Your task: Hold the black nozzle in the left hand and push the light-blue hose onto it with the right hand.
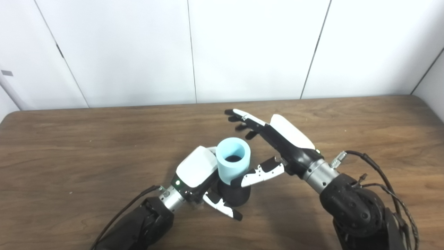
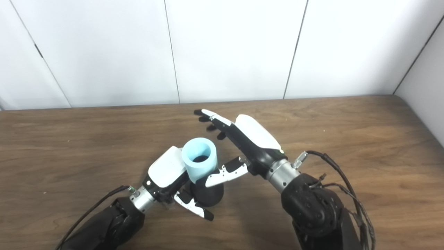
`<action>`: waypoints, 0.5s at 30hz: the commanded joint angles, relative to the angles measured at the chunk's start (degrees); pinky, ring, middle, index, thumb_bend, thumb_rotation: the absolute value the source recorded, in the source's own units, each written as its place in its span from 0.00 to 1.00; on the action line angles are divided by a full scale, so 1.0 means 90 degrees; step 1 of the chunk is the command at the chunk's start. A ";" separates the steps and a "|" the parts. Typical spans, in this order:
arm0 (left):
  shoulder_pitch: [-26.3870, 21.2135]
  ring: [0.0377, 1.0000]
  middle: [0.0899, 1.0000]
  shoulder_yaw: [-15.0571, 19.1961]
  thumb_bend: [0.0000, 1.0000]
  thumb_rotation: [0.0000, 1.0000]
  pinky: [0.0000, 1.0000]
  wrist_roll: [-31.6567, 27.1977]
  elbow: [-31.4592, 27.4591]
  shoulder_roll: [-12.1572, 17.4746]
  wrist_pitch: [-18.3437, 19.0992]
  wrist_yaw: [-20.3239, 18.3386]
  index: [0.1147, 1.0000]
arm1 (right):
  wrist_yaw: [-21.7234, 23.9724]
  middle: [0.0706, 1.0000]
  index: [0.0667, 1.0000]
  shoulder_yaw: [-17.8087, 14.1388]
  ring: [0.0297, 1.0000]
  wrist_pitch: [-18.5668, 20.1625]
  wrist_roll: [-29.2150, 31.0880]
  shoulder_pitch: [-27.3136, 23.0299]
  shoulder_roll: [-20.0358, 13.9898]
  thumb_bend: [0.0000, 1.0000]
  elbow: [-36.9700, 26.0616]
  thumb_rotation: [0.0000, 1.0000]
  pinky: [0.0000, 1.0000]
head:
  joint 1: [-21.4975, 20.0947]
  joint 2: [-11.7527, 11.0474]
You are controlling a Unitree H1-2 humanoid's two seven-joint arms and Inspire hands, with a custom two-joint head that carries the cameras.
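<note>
Nearest the camera, the two dark forearms come up from the bottom edge onto the wooden table (image 1: 69, 146). The left hand (image 1: 199, 175) lies low at the near middle of the table, its white back turned up, wrapped around the black nozzle (image 1: 234, 196) — the thumb crosses in front of the nozzle's rounded base, and the other fingers are hidden behind it. The nozzle's base sits at the table surface; whether it rests there or is lifted a little cannot be told.

Standing upright on top of the nozzle is the light-blue hose (image 1: 233, 159), a short thick tube with its open end facing up and a dark inside. Its lower end meets the black piece, touching the left hand's white shell on its left side.

Just right of the hose, the right hand (image 1: 274, 146) holds nothing — its fingers (image 1: 242, 118) stretch out straight and apart toward the far left, past the hose, while its thumb (image 1: 260, 173) points left and reaches the lower right side of the hose where it joins the nozzle.

Farther off, the table runs bare to a white panelled wall (image 1: 242, 48).
</note>
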 commanded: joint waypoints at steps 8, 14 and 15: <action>0.2011 0.42 0.41 -0.0702 0.50 0.00 0.60 -0.0361 0.1029 -0.0711 -0.0193 0.0535 0.46 | 0.0046 0.89 0.94 -0.0012 0.83 0.0236 0.0108 -0.0404 -0.0131 1.00 -0.0295 0.33 0.71 | -0.0013 0.0007; 0.2007 0.43 0.41 -0.0675 0.50 0.00 0.60 -0.0323 0.1056 -0.0734 -0.0193 0.0509 0.46 | -0.0067 0.93 0.98 -0.0211 0.88 0.0362 0.0282 -0.0267 -0.0146 1.00 -0.0338 0.47 0.76 | -0.0033 0.0011; 0.2004 0.43 0.41 -0.0672 0.50 0.00 0.60 -0.0326 0.1056 -0.0737 -0.0193 0.0501 0.46 | -0.0137 0.94 0.98 -0.0250 0.89 0.0316 0.0310 -0.0228 -0.0137 1.00 -0.0334 0.54 0.76 | -0.0033 0.0011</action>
